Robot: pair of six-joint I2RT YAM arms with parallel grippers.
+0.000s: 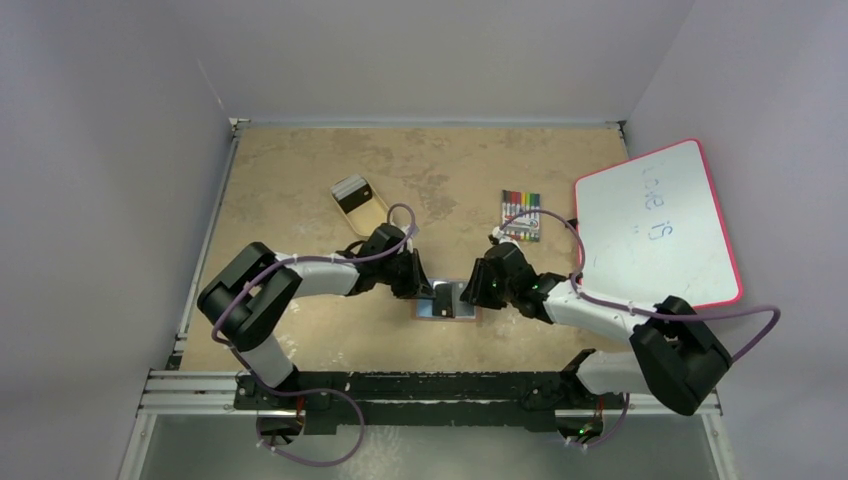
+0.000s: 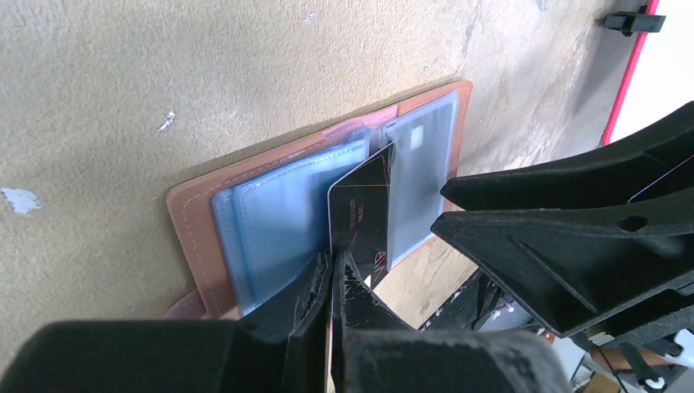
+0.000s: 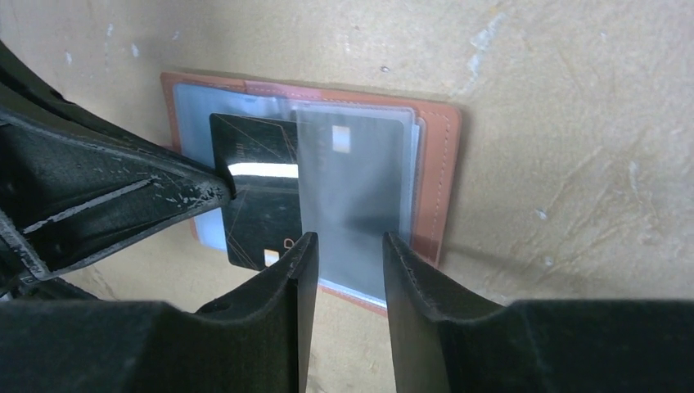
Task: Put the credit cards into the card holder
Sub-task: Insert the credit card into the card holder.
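The brown card holder [image 1: 447, 303] lies open on the table between the arms, its blue-grey pockets up; it also shows in the left wrist view [image 2: 205, 221] and the right wrist view [image 3: 434, 180]. My left gripper [image 2: 335, 264] is shut on one edge of a black credit card [image 2: 360, 209]. The card is tilted over the middle of the holder, its far edge at the clear pockets [image 3: 258, 205]. My right gripper [image 3: 344, 246] is open and empty at the near edge of the holder's right half. More cards [image 1: 352, 192], grey-white and black, lie in a tan tray.
The tan oval tray [image 1: 372, 213] is at the back left. A pack of coloured markers [image 1: 520, 213] lies behind the right arm. A whiteboard with a red rim [image 1: 655, 225] is at the right. The two grippers [image 1: 447, 290] are close together over the holder.
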